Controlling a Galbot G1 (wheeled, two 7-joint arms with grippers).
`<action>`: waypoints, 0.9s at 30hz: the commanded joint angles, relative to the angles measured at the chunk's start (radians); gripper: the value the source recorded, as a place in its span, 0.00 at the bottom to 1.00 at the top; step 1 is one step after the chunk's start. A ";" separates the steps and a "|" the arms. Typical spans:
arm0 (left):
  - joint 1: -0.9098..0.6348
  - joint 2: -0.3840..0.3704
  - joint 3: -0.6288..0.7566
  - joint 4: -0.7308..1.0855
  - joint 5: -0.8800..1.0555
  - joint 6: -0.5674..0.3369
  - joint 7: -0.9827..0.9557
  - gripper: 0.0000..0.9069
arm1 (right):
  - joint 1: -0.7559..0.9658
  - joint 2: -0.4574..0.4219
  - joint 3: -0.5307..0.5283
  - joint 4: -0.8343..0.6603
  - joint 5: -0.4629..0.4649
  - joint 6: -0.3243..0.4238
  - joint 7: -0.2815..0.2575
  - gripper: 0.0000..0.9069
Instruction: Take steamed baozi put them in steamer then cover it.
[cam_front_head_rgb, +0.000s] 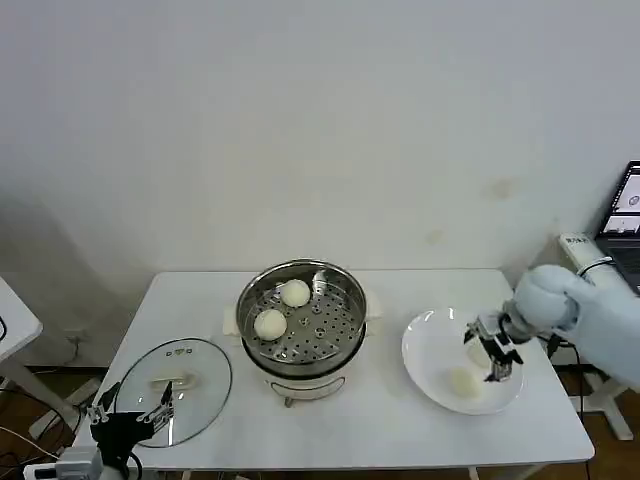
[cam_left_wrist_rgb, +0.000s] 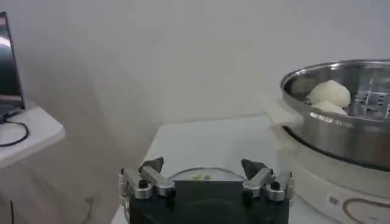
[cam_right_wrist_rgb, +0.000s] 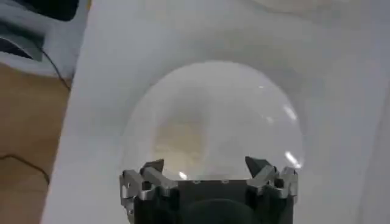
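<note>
- Table (cam_front_head_rgb: 400, 420): white rectangular top, set against a plain pale wall.
- Steamer (cam_front_head_rgb: 301, 318): round shiny steel pot with a perforated tray floor on a white base, at the middle of the table. Uncovered. In the left wrist view its rim (cam_left_wrist_rgb: 341, 115) rises just beside that arm's fingers.
- Steamed baozi in the steamer: two cream-white buns on the tray, one toward the back (cam_front_head_rgb: 295, 293), one toward the robot's left front (cam_front_head_rgb: 270, 323). They lie near each other, apart from the wall. Both show over the rim in the left wrist view (cam_left_wrist_rgb: 329, 94).
- Steamed baozi on the plate: two buns, one on the near part of the dish, one partly hidden by the right gripper; a pale yellowish patch in the right wrist view (cam_right_wrist_rgb: 177, 140) marks the near one.
- White plate (cam_front_head_rgb: 425, 345): round, on the robot's right of the steamer, well apart from it.
- Glass lid (cam_front_head_rgb: 200, 375): round, clear, lying flat on the table at the robot's left front, with a knob at its centre.
- Right gripper (cam_front_head_rgb: 497, 362): poised over the plate, just beside the buns and not touching them; fingers (cam_right_wrist_rgb: 152, 173) spread wide, nothing between them.
- Left gripper (cam_front_head_rgb: 128, 408): parked at the near left table edge, over the rim of the lid; fingers (cam_left_wrist_rgb: 149, 173) spread wide, empty.
- Laptop (cam_front_head_rgb: 628, 205): on a side stand at the far right.
</note>
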 joint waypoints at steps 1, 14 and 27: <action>0.002 0.000 0.000 0.000 0.001 -0.001 0.001 1.00 | -0.144 0.002 0.072 -0.052 -0.051 -0.005 0.003 1.00; -0.007 0.000 0.003 0.009 0.000 -0.013 0.014 1.00 | -0.183 0.101 0.112 -0.152 -0.058 -0.008 0.034 1.00; -0.005 0.001 -0.011 0.010 0.000 -0.011 0.013 1.00 | -0.196 0.127 0.111 -0.161 -0.060 -0.037 0.044 0.86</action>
